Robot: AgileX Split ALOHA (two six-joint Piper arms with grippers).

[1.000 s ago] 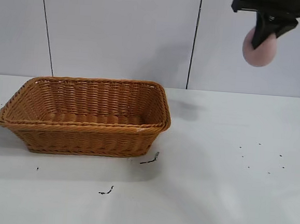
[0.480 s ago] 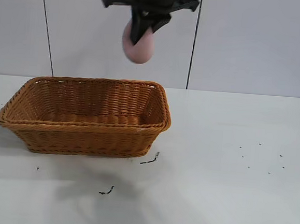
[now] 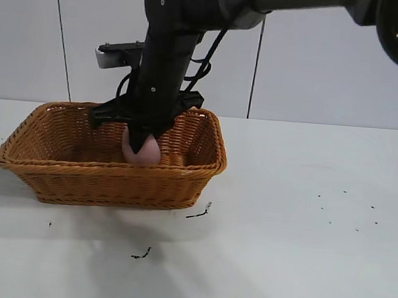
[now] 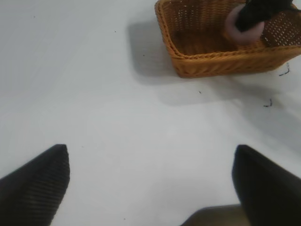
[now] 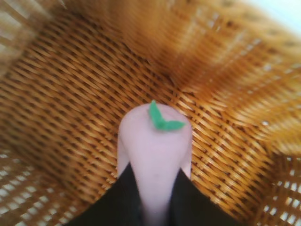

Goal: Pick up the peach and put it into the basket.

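1. The white desk [image 3: 301,254] is seen carrying the basket and a few dark specks [image 3: 142,254] near its front.
2. The orange-brown wicker basket [image 3: 66,169] is set upright on the desk's left part in the exterior view.
3. The right arm is reached down into the basket's right half, and its gripper [image 3: 142,139] is held inside, below the braided rim.
4. The left gripper [image 4: 150,181] is held over bare desk, well apart from the basket; its fingers [image 4: 35,188] are spread wide with nothing between them.
5. The pink peach [image 5: 155,155] is clamped between the right fingers [image 5: 110,205] just above the woven floor.
6. A small green leaf [image 5: 161,120] is borne on the peach's end.
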